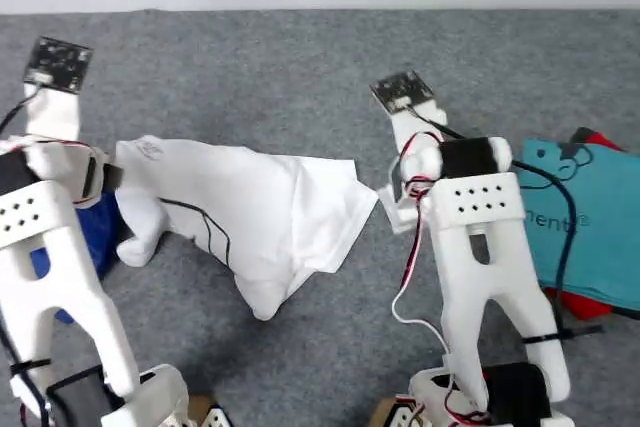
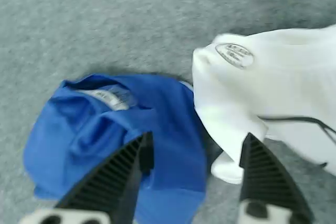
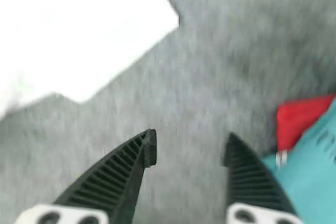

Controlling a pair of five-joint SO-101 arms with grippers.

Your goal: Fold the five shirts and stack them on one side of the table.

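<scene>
Shirt (image 1: 255,209), white: light, limp fabric lying crumpled, likely to sag and bunch; best pinched at hem corners; left gripper (image 2: 197,139) and right gripper (image 3: 191,136) both spread, empty.

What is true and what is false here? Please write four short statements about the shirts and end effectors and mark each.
1. The white shirt lies crumpled on the grey table. True.
2. The teal shirt lies under the red shirt. False: the teal one lies on top.
3. The left end effector is shut on the blue shirt. False: it is open above it, holding nothing.
4. The right end effector is open and empty. True.
</scene>
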